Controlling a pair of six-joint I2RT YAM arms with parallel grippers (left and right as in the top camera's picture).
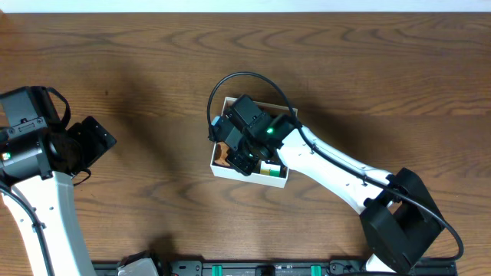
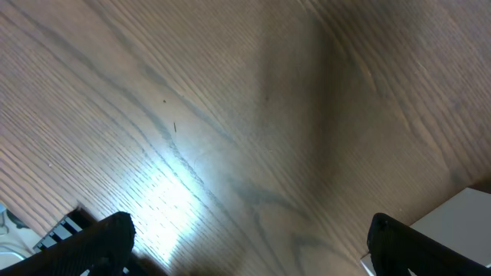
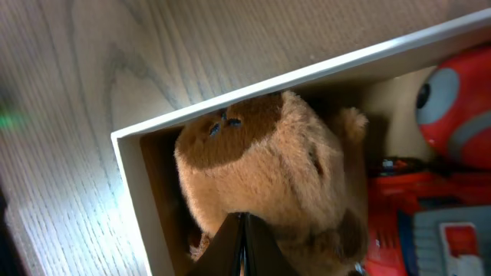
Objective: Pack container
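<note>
Wood-grain table (image 1: 153, 69) fills every view, and your container (image 1: 227, 170) sits on it near the middle. Your right gripper (image 3: 242, 224) is down inside the container at its left end as the overhead view shows it. Its jaws are closed to a hairline, with the tips just over the fur of a brown plush toy (image 3: 261, 161) that lies against the white rim. Beside the plush, also inside the container, lies a red toy (image 3: 460, 100). Your left gripper (image 2: 249, 234) hangs well left of the container, jaws wide apart, gripping nothing.
</note>
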